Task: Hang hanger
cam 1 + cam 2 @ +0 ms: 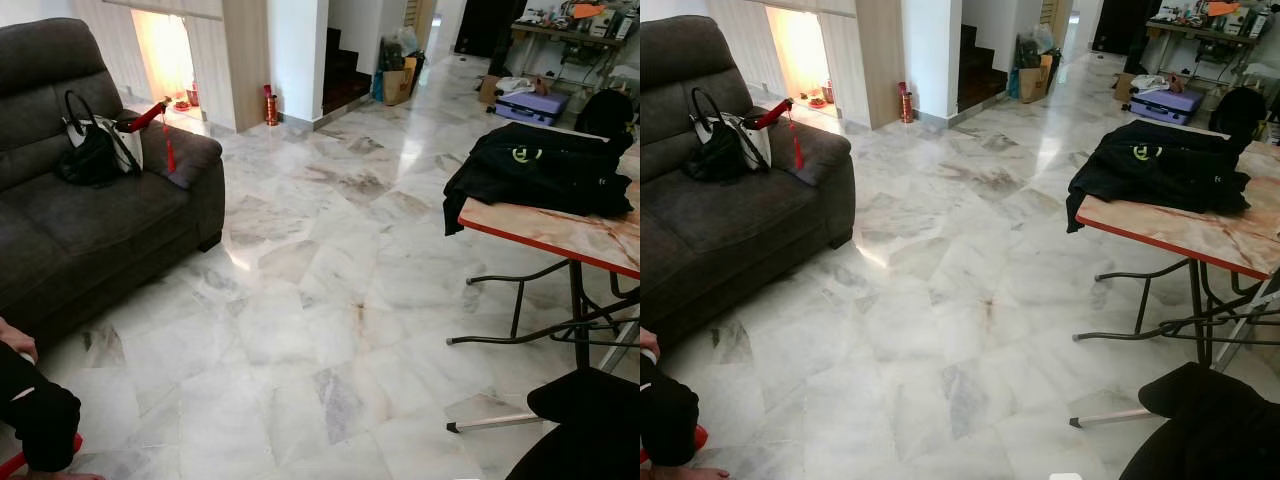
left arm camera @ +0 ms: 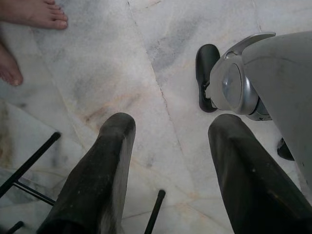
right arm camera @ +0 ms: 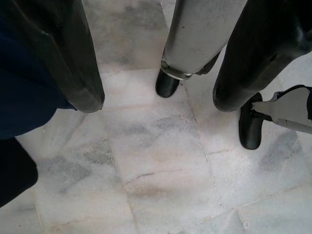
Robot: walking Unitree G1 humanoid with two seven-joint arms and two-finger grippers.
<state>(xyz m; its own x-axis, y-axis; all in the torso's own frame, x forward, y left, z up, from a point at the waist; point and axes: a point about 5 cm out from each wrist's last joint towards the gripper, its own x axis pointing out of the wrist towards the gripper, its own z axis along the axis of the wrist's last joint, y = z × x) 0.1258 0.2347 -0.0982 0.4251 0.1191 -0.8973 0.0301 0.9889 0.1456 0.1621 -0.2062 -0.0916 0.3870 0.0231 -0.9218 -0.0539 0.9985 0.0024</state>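
Left gripper [image 2: 173,126]: slack and spread wide, nothing between its fingers, pointing down at the marble floor [image 1: 300,330]. Just beyond its fingertips, the robot's own foot [image 2: 207,73]. Farther off to one side, a person's bare feet [image 2: 39,14]. Close under it, thin black metal legs [image 2: 29,161].

Right gripper [image 3: 158,105]: likewise parted and holding nothing, pointing floorward. Right beside one finger, a dark cloth [image 3: 19,112].

Well ahead of the right gripper and above it, a folding table [image 1: 560,235] with a black garment [image 1: 540,165] heaped on top. Far ahead of the left gripper, a grey sofa [image 1: 80,230].

Cannot tell where the hanger is. Cannot make out any rail or hook either. Near the left gripper's side, by the person's knee, a thin red edge [image 1: 30,458], too little of it to name.

Fits two stages alike: hands free ahead of fetching a hanger, or hands free with the hanger hung somewhere out of sight. Offers no ground for picking one, so no particular next move.
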